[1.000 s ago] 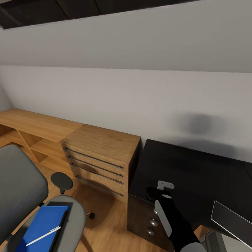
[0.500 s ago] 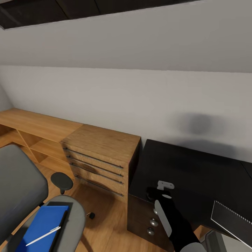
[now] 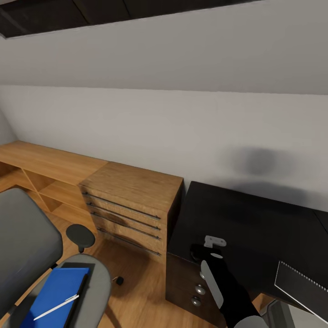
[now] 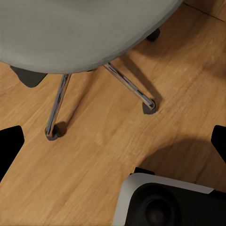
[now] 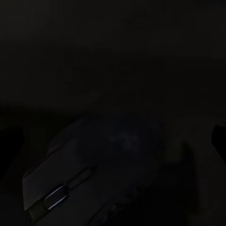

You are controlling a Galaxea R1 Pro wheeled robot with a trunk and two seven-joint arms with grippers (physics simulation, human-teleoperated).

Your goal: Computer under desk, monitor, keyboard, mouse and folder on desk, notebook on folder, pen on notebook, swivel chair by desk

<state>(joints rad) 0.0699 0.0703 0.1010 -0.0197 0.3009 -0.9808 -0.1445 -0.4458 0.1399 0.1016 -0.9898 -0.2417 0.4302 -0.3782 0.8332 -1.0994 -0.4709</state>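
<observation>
The swivel chair (image 3: 27, 255) stands at the lower left of the head view, and the blue folder (image 3: 57, 289) lies on its seat with the white pen (image 3: 55, 307) across it. The black desk (image 3: 255, 228) is at the right, with the dark notebook (image 3: 300, 287) near its front edge. My right gripper (image 3: 205, 248) hangs over the desk's left front corner. Its wrist view is very dark: the black mouse (image 5: 94, 174) lies close beneath the right gripper (image 5: 113, 139), whose fingers sit wide apart. My left gripper (image 4: 113, 143) is open above the floor beside the chair's chrome base (image 4: 129, 87).
A light wooden drawer chest (image 3: 130, 205) stands against the wall between chair and desk, with a low wooden shelf (image 3: 41, 166) to its left. The desk's black drawer unit (image 3: 187, 287) faces the wooden floor (image 3: 136, 282). Part of my own base (image 4: 165, 202) shows beneath the left gripper.
</observation>
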